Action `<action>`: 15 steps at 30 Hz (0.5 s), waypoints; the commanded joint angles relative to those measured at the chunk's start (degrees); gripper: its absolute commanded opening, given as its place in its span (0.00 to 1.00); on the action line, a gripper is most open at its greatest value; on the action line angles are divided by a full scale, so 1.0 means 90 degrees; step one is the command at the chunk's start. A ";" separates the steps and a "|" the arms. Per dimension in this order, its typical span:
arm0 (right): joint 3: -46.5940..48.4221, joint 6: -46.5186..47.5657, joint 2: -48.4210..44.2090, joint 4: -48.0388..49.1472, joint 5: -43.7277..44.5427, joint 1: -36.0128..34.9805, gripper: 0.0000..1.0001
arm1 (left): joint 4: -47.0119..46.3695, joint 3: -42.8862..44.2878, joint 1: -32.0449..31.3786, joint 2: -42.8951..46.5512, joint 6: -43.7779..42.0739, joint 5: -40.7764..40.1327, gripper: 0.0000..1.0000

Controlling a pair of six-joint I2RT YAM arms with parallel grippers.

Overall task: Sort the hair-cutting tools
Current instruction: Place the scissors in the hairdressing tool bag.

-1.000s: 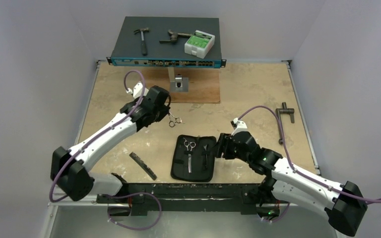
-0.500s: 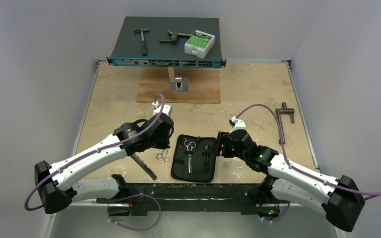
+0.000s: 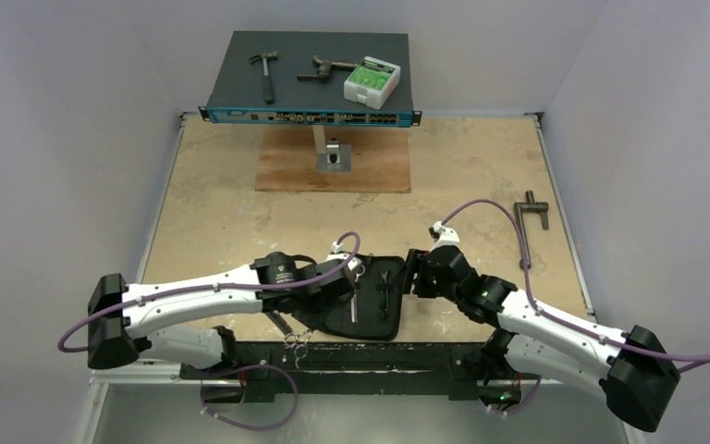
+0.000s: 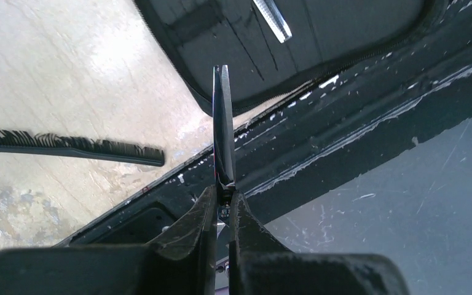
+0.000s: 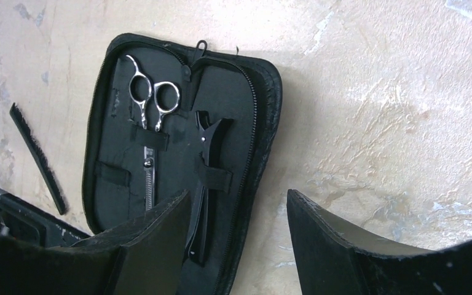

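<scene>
Left gripper point(image 4: 222, 198) clamping scissors point(image 4: 223, 123), over table edge point(image 4: 344, 141)

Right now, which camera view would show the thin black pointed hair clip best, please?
The right wrist view: the thin black pointed hair clip is close and sharp, strapped in the black zip case. Top view: a tiny sliver. Left wrist view: absent.

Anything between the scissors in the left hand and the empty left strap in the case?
Nothing visible. The scissors in the left hand point at the near edge of the case; the strap is bare, the comb lies aside.
</scene>
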State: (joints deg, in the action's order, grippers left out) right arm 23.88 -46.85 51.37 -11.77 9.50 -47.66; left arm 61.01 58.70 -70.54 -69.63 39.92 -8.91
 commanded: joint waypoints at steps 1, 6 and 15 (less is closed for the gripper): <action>-0.0173 -0.0193 0.0067 0.0468 0.0061 -0.0006 0.59 | -0.0036 -0.0086 -0.0231 -0.0245 0.0172 0.0219 0.00; -0.0407 -0.0371 0.0450 0.0914 -0.0219 -0.0002 0.58 | -0.0406 -0.0214 -0.0284 -0.0686 0.0406 0.0322 0.00; -0.0530 -0.0501 0.0577 0.1137 -0.0441 -0.0002 0.52 | -0.0811 -0.0218 -0.0287 -0.1635 0.0615 0.0184 0.00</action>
State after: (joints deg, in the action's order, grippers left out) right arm 19.22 -50.11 56.62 -4.97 6.46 -47.66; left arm 56.14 56.34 -72.84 -82.50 43.90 -7.03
